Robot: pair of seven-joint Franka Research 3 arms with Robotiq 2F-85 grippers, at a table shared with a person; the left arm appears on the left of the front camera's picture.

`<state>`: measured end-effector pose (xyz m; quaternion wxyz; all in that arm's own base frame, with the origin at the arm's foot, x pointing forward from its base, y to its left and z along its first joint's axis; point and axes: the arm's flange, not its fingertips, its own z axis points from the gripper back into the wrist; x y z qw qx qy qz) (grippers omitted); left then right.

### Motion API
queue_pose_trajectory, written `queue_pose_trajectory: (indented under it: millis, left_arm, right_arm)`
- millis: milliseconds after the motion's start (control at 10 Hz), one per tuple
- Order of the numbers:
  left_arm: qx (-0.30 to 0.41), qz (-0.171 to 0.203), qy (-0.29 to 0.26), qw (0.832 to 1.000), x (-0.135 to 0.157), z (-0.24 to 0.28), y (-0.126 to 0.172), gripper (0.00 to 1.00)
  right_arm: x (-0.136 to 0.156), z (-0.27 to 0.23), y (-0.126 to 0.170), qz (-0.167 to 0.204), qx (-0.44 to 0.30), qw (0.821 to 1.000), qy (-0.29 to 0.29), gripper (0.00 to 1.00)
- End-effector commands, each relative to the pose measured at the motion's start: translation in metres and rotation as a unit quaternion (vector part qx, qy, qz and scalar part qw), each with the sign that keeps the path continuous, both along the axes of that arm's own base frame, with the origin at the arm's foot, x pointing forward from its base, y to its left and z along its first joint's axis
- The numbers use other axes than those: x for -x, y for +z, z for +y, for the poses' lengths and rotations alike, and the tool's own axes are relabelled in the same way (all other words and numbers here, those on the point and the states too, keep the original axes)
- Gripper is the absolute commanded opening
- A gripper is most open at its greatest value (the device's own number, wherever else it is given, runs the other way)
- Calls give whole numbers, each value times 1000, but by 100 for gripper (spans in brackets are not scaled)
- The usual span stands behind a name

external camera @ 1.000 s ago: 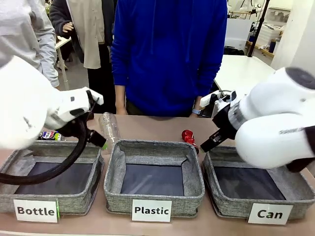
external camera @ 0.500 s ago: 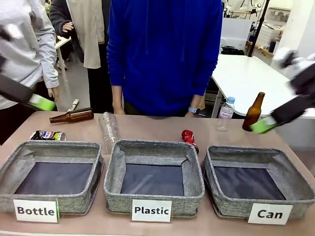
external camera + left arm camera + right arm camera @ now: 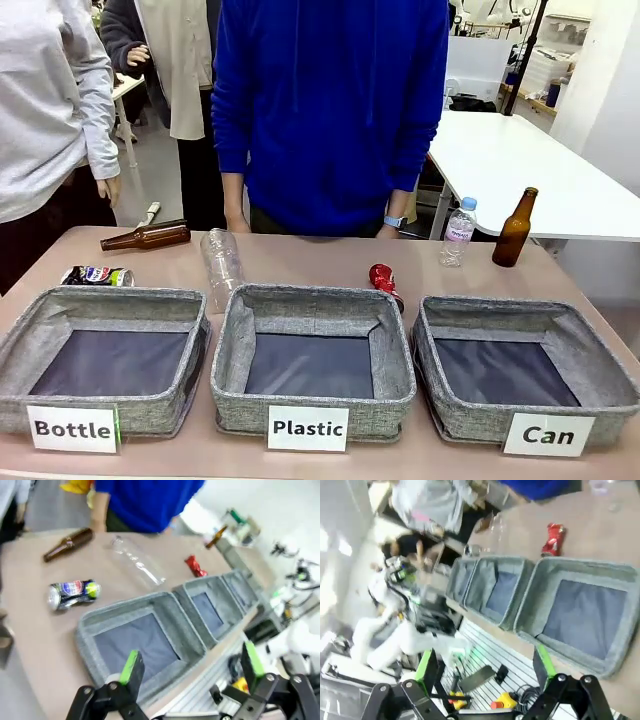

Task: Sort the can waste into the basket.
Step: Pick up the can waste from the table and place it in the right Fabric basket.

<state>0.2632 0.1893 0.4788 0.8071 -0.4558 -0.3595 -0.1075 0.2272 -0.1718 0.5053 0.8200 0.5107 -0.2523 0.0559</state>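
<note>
Though crushed, red can [image 3: 383,280] lengthwise near-to-far, silver can [image 3: 97,275] crosswise.

My left gripper [image 3: 191,659] is black. Its two fingers are built of jointed links with round, pale pivot pins [image 3: 266,678] at the knuckles. Each finger ends in a bright green pad [image 3: 131,664], long and narrow. My right gripper [image 3: 484,661] is made the same way, with black angular links, round pins and green tips [image 3: 546,664]. Farther off in the right wrist view there is a smooth, rounded white casing [image 3: 390,635]. It is probably my other arm, though the blur leaves that unsure.
</note>
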Motion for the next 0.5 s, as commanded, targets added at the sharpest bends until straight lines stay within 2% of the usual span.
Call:
queue_pose_trajectory:
  millis: [0, 200, 400]
  left_arm:
    - [41, 12, 69, 997, 50, -19, -70, 100]
    - [81, -7, 113, 990, 84, 1, -91, 100]
    - [108, -7, 166, 980, 111, 8, -109, 100]
  right_arm:
    - [-9, -33, -29, -11, -72, 997, -33, 100]
    - [-5, -66, -61, -7, -121, 989, -85, 100]
    - [-3, -76, -83, 2, -137, 985, -107, 100]
